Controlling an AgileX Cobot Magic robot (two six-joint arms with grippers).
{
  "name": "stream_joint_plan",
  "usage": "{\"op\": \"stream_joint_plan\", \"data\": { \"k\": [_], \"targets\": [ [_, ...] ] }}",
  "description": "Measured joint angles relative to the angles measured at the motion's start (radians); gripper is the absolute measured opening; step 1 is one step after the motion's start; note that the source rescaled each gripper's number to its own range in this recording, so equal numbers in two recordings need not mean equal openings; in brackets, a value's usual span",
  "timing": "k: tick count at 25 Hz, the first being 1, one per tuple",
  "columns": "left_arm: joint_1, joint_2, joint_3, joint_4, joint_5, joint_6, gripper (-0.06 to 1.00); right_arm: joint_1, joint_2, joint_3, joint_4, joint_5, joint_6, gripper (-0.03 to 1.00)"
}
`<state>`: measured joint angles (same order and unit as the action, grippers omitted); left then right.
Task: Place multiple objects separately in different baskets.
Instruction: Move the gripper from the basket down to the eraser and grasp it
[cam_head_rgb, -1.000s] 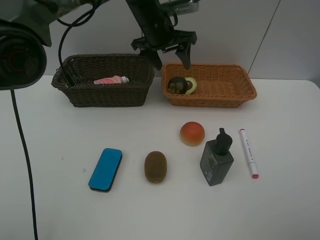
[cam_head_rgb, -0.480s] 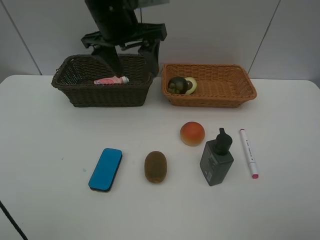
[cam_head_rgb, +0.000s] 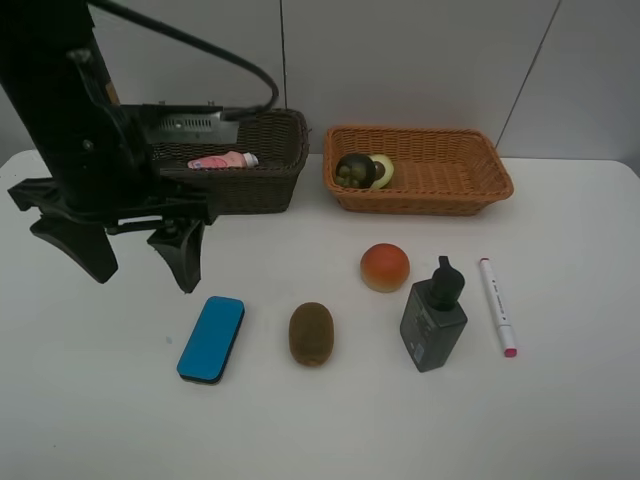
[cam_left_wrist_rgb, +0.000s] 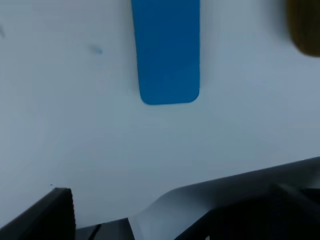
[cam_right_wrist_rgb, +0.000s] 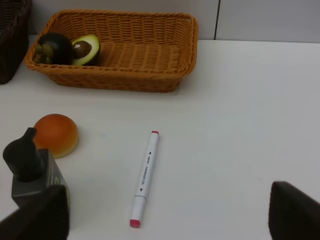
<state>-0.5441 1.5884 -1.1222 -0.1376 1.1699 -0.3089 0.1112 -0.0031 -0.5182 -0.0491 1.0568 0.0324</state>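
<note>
Hanging spread and empty at middle left of the high view, the left pincer (cam_head_rgb: 142, 258) and its arm hide much of the dark basket (cam_head_rgb: 283, 180). The eraser (cam_head_rgb: 211, 338) lies just below-right of it. The right pincer (cam_right_wrist_rgb: 165, 215), cut off at the lower corners, gapes wide, with the marker (cam_right_wrist_rgb: 144, 177) in front.

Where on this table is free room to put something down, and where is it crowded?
Free: the table in front of blue eraser, kiwi and pump bottle; right of the marker; the right half of the tan basket. Crowded: peach, pump bottle and marker together; left gripper near the eraser.
</note>
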Motion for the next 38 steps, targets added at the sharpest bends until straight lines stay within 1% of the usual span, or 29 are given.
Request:
{"op": "stream_joint_plan", "data": {
  "k": [3,5,8,12,15,20,23,27,29,31,35,38],
  "targets": [
    [0.0,0.0,0.09,-0.026,-0.101,0.005,0.93,0.0,0.0,0.0,0.0,0.0,0.0,1.0],
    [0.0,0.0,0.138,-0.043,-0.15,0.021,0.93,0.0,0.0,0.0,0.0,0.0,0.0,1.0],
    [0.0,0.0,0.169,-0.059,-0.212,0.051,0.93,0.0,0.0,0.0,0.0,0.0,0.0,1.0],
    [0.0,0.0,0.173,-0.066,-0.282,0.098,0.93,0.0,0.0,0.0,0.0,0.0,0.0,1.0],
    [0.0,0.02,0.173,-0.067,-0.303,0.111,0.93,0.0,0.0,0.0,0.0,0.0,0.0,1.0],
    [-0.009,0.139,0.158,-0.071,-0.34,0.143,0.93,0.0,0.0,0.0,0.0,0.0,0.0,1.0],
    [-0.048,0.223,0.117,-0.073,-0.374,0.147,0.93,0.0,0.0,0.0,0.0,0.0,0.0,1.0],
    [-0.073,0.319,0.056,-0.065,-0.382,0.13,0.93,0.0,0.0,0.0,0.0,0.0,0.0,1.0],
    [-0.073,0.342,0.041,-0.035,-0.377,0.113,0.93,0.0,0.0,0.0,0.0,0.0,0.0,1.0],
    [-0.073,0.343,0.03,-0.005,-0.361,0.097,0.93,0.0,0.0,0.0,0.0,0.0,0.0,1.0],
    [-0.073,0.343,0.014,0.035,-0.296,0.065,0.93,0.0,0.0,0.0,0.0,0.0,0.0,1.0],
    [-0.073,0.343,0.014,0.051,-0.288,0.044,0.93,0.0,0.0,0.0,0.0,0.0,0.0,1.0]
  ]
}}
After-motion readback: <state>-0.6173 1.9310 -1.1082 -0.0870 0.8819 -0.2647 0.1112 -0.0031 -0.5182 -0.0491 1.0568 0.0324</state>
